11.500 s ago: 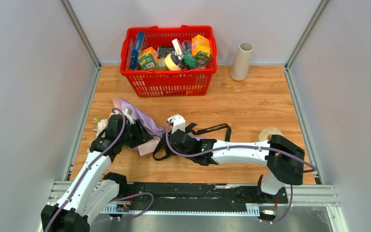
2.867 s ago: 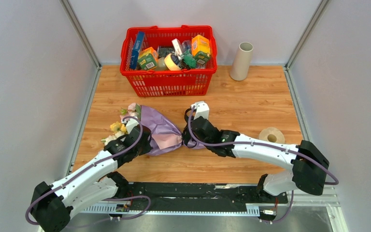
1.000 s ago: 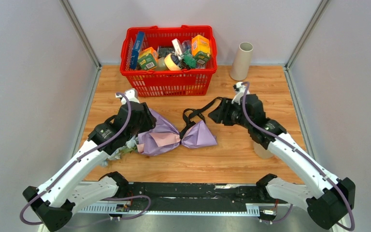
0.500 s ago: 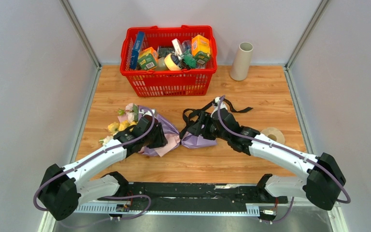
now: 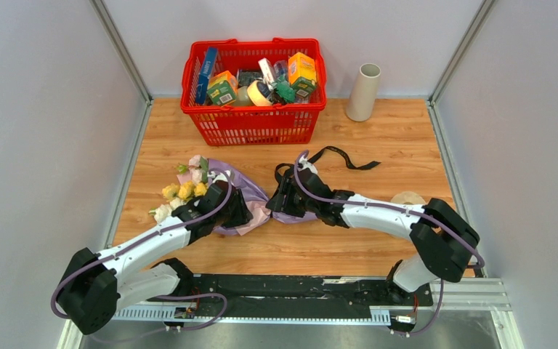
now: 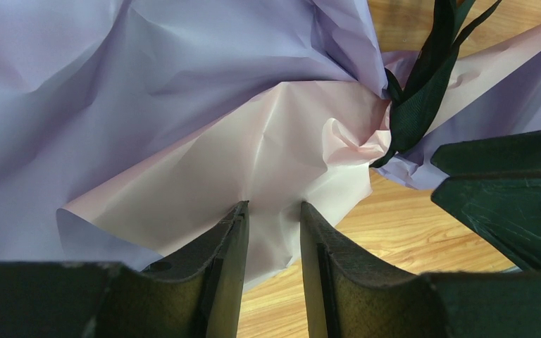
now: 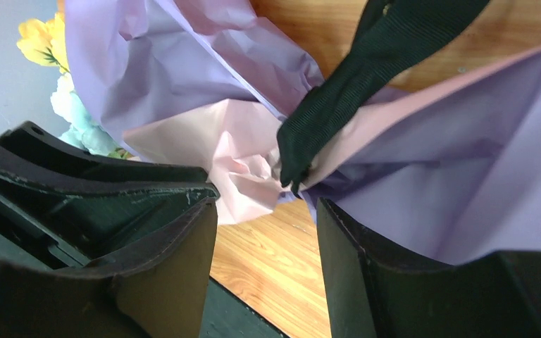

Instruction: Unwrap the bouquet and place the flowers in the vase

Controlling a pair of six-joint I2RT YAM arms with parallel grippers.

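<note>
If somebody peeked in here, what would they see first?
The crinkly lilac and pink bouquet in the middle of the table, with yellow and pale flowers poking out on its left, and the left arm and right arm reaching at it. Behind it, a bright red basket full of groceries.

Nothing legible shows anywhere. The printed cardboard boxes [image 5: 301, 70] in the red plastic basket [image 5: 254, 129] (blue, green, orange) are too small to read. The black woven ribbon [image 7: 366, 74] has pale lettering, also too small to read.
</note>
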